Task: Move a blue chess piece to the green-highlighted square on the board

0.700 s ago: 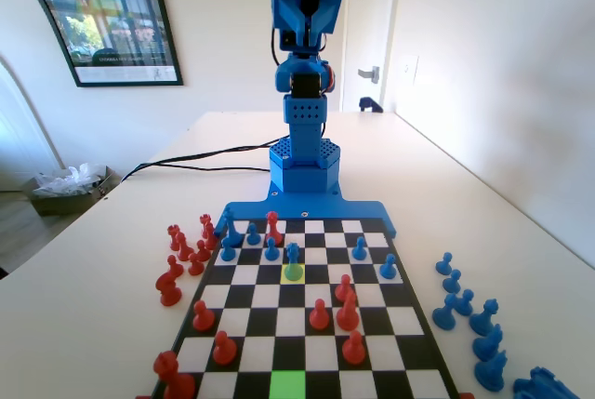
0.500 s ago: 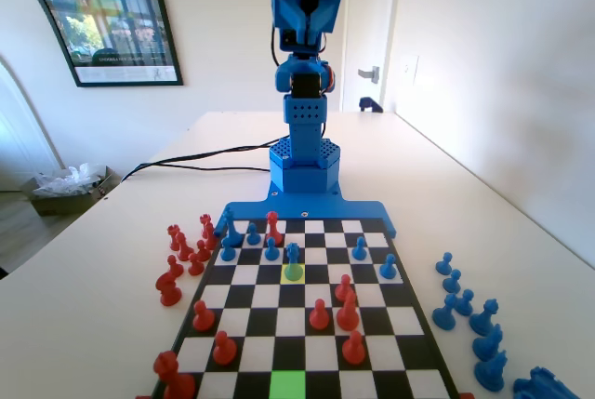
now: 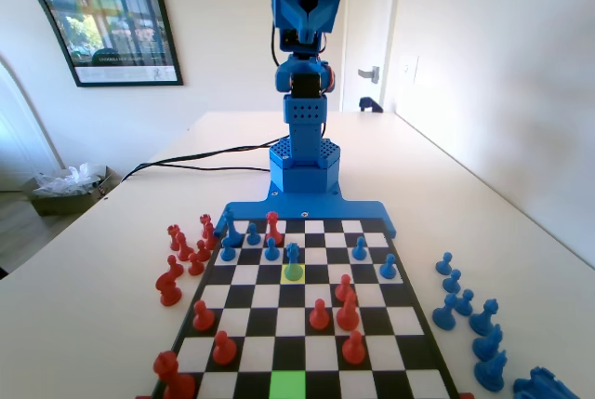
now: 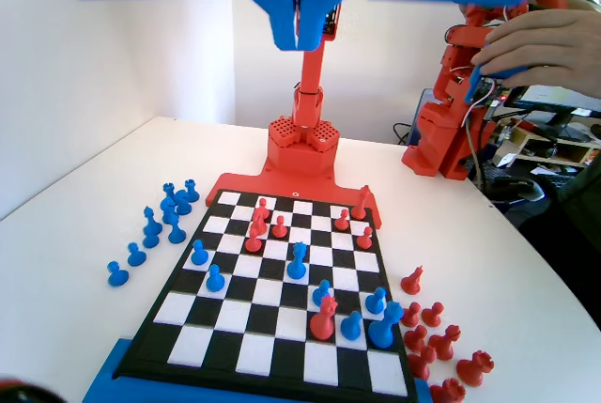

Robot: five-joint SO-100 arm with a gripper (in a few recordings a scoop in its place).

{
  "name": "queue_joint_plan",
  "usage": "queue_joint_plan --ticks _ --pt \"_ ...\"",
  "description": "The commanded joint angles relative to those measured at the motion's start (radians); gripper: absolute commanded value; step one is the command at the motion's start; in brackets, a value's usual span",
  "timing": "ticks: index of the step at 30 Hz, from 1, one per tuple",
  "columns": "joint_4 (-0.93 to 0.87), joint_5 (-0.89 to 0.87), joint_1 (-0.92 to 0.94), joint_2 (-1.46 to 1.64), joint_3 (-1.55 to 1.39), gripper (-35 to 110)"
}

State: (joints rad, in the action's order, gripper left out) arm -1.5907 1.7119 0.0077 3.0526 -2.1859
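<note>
Two jaws of my gripper look pressed together, empty, high above the board. Blue chess piece sits on the yellow square; red pieces stand beside the lane toward the green-highlighted square, so I risk clipping one.

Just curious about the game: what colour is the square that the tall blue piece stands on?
Pale yellow-green; the blue chess piece stands on it, clearest in the fixed view.

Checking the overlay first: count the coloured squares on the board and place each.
2. The green-highlighted square is at the board's near edge in the fixed view, with nothing on it. A yellow-tinted square lies farther up the board, under the blue chess piece.
</note>
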Motion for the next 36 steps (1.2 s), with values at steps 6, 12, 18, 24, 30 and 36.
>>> queue_joint_plan --ticks 6,12,18,24,30,36 --pt "0.02 0.011 -0.002 -0.026 0.026 1" --pt "0.051 -0.023 0.005 -0.225 0.15 1" --pt "0.044 -0.014 0.021 -0.373 0.227 1" --pt "-0.037 0.006 0.032 -0.545 0.337 1" --pt "-0.101 -0.003 0.06 -0.765 0.468 1" --pt "-0.097 0.014 0.098 -0.933 0.515 2"
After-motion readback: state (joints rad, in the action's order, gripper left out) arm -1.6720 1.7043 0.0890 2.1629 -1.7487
